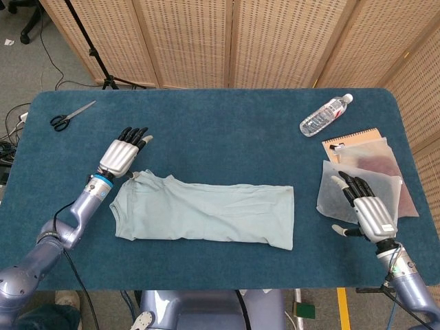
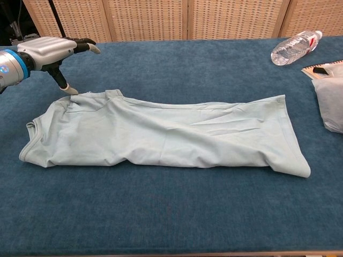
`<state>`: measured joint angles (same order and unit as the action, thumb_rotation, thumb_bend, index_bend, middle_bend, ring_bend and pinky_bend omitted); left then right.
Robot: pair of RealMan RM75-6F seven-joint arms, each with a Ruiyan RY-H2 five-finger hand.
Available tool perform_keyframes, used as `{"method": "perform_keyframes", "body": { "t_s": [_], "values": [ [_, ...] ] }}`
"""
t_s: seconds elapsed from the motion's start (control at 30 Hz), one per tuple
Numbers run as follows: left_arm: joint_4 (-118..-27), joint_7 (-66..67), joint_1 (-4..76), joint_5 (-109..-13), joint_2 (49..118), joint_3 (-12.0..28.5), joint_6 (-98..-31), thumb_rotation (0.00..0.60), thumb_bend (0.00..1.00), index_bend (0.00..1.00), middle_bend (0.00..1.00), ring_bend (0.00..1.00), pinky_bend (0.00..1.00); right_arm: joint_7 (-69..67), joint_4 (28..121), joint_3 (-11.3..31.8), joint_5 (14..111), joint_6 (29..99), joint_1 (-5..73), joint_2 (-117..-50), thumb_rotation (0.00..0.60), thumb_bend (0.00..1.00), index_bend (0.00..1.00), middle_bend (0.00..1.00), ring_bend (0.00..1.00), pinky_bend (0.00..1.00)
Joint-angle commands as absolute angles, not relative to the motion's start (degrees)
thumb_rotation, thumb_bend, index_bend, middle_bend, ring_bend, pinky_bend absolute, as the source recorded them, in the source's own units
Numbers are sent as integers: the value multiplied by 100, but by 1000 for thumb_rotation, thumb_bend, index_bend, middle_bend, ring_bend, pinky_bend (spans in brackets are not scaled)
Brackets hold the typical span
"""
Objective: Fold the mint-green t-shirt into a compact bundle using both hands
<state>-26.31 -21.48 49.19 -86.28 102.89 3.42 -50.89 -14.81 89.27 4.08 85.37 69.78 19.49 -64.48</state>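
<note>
The mint-green t-shirt (image 1: 206,213) (image 2: 161,134) lies folded into a long band across the middle of the blue table, collar end to the left. My left hand (image 1: 124,155) (image 2: 51,51) hovers at the shirt's far-left corner, fingers spread and holding nothing; its thumb tip sits at the collar edge, and whether it touches I cannot tell. My right hand (image 1: 368,210) hovers open near the table's right edge, over a translucent bag, well away from the shirt. It does not show in the chest view.
Scissors (image 1: 69,115) lie at the far-left corner. A plastic water bottle (image 1: 325,115) (image 2: 293,47) lies at the far right. An orange notebook (image 1: 357,137) and translucent bags (image 1: 371,175) sit at the right edge. Wicker screens stand behind the table.
</note>
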Motion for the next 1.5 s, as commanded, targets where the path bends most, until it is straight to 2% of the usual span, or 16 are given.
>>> {"method": "perform_keyframes", "body": {
  "t_s": [0.03, 0.17, 0.23, 0.4, 0.53, 0.63, 0.7, 0.8, 1.2, 1.5],
  "values": [
    [-2542, -2193, 4931, -8581, 10326, 379, -5078, 600, 43, 0, 0, 0, 0, -1480, 8927, 407, 8543, 6982, 1948, -6447, 600, 0, 0, 0, 0, 0],
    [-2615, -2485, 4891, -8564, 10210, 438, -5319, 600, 43, 0, 0, 0, 0, -1489, 8931, 405, 8554, 6994, 1943, -6443, 600, 0, 0, 0, 0, 0],
    [-2839, -2757, 4757, -8621, 9981, 432, -5722, 600, 44, 0, 0, 0, 0, -1509, 8947, 405, 8572, 7018, 1936, -6432, 600, 0, 0, 0, 0, 0],
    [-3328, -3258, 4412, -9011, 9470, 72, -6379, 600, 65, 0, 0, 0, 0, -1530, 8973, 397, 8608, 7049, 1925, -6413, 600, 0, 0, 0, 0, 0],
    [-3297, -3874, 4212, -9338, 9291, -243, -6774, 600, 103, 13, 0, 0, 0, -1525, 8993, 389, 8631, 7066, 1918, -6406, 600, 0, 0, 0, 0, 0],
    [-3001, -4117, 4018, -9559, 9247, -510, -6980, 600, 118, 141, 0, 0, 0, -1508, 9019, 383, 8651, 7084, 1912, -6403, 600, 0, 0, 0, 0, 0],
    [-2815, -4200, 3925, -9644, 9258, -621, -7053, 600, 125, 271, 0, 0, 0, -1490, 9029, 382, 8654, 7094, 1909, -6404, 600, 0, 0, 0, 0, 0],
    [-2625, -4229, 3853, -9727, 9301, -725, -7092, 600, 135, 379, 0, 0, 0, -1471, 9037, 382, 8651, 7091, 1909, -6408, 600, 0, 0, 0, 0, 0],
    [-2055, -4120, 3747, -9920, 9663, -927, -7201, 600, 169, 531, 0, 0, 0, -1436, 9044, 386, 8634, 7096, 1903, -6418, 600, 0, 0, 0, 0, 0],
    [-1760, -4009, 3717, -9992, 9868, -999, -7274, 600, 173, 537, 0, 0, 0, -1436, 9039, 384, 8635, 7090, 1905, -6419, 600, 0, 0, 0, 0, 0]
  ]
}}
